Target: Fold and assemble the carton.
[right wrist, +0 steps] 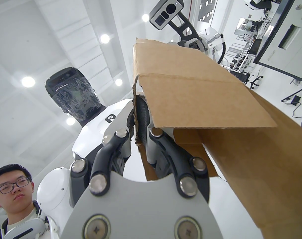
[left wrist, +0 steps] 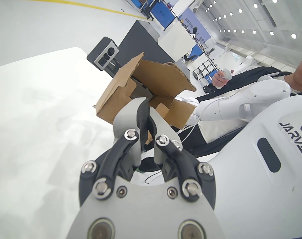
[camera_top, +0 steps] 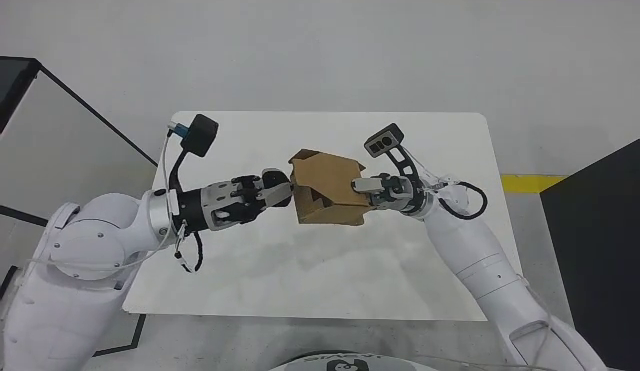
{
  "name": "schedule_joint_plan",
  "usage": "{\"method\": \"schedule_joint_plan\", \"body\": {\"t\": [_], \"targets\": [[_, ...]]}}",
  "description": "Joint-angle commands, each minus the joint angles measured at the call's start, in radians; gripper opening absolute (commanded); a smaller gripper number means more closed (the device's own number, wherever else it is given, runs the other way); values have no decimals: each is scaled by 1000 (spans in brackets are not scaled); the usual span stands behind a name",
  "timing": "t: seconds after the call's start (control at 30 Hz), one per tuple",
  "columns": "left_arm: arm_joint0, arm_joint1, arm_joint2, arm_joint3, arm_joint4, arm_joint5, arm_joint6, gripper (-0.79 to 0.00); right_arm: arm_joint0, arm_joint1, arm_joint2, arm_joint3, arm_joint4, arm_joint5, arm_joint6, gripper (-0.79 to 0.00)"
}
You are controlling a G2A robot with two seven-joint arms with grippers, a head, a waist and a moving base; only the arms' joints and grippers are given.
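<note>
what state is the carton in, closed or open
Open: the carton has flaps sticking out loose; only the right gripper clamps an edge.

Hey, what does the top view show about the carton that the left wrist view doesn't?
Top view: the full outline of the table, with the right end effector meeting the carton from the side opposite the other arm. Left wrist view: the open inside of the carton with its loose flaps, and the left end effector shut on nothing. Both: the carton between the two arms, over the white table.
</note>
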Motion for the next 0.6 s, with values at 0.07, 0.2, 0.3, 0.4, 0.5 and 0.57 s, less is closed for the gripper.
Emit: {"method": "schedule_joint_plan", "body": {"t": [0.07,0.2,0.3,0.4,0.5,0.57], "targets": [[5,2,-22,-4,15,-12,-5,-785,0,0,0,0,0,0,0,-785],[5,2,-22,-4,15,-12,-5,-785,0,0,0,0,0,0,0,-785],[11,0,-16,-10,20,-5,16,-785,-16,3,18,-26,-11,-10,-38,-785],[11,1,-20,-16,16,-3,17,-785,-34,9,50,-33,-9,-24,-45,-785],[11,1,-25,-27,11,3,20,-785,-47,14,80,-36,-9,-39,-55,-785],[11,1,-25,-38,13,8,23,-785,-55,17,97,-43,-19,-49,-70,-785]]}}
